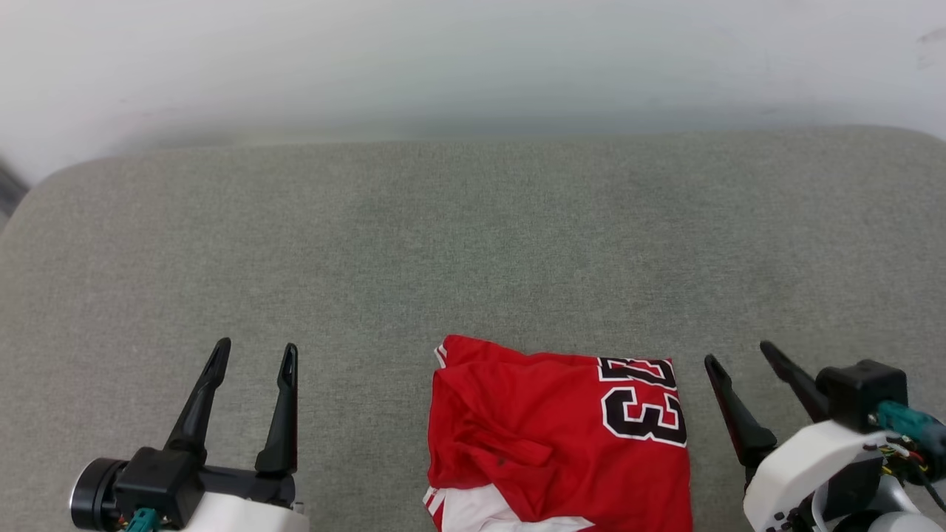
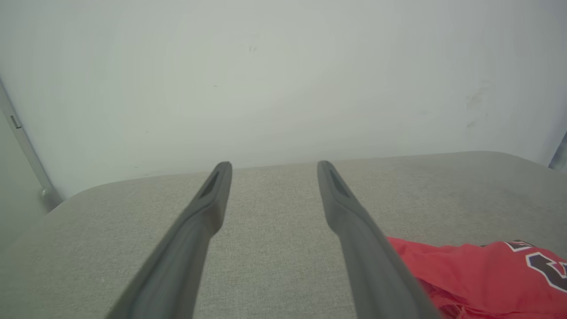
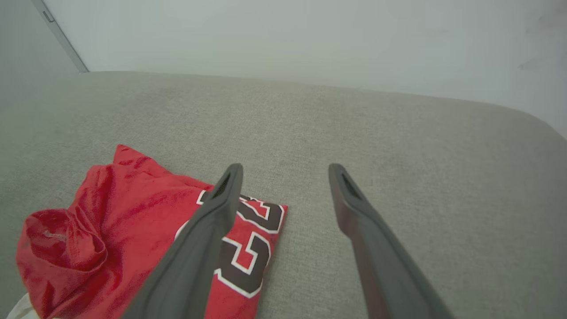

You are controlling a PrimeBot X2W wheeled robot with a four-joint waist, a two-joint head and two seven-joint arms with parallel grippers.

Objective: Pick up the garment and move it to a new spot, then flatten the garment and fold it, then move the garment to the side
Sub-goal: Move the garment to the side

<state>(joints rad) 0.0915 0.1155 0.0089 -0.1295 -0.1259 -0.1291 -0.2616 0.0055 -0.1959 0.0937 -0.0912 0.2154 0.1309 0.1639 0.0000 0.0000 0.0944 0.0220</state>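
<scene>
The garment (image 1: 547, 436) is a red jersey with a black-and-white "23" print, lying folded into a rough rectangle at the near middle of the grey padded surface; a bit of white sleeve shows at its near edge. My left gripper (image 1: 255, 353) stands open to its left, well apart from it, with nothing between the fingers. My right gripper (image 1: 739, 351) is open just right of the garment's right edge, also empty. The left wrist view has the garment (image 2: 478, 274) at lower right, beside the gripper (image 2: 273, 166). In the right wrist view the garment (image 3: 133, 230) lies left of the gripper (image 3: 285, 168).
The grey fabric surface (image 1: 473, 244) stretches wide beyond the garment, with rounded far corners. A pale wall (image 1: 473, 59) rises right behind its far edge.
</scene>
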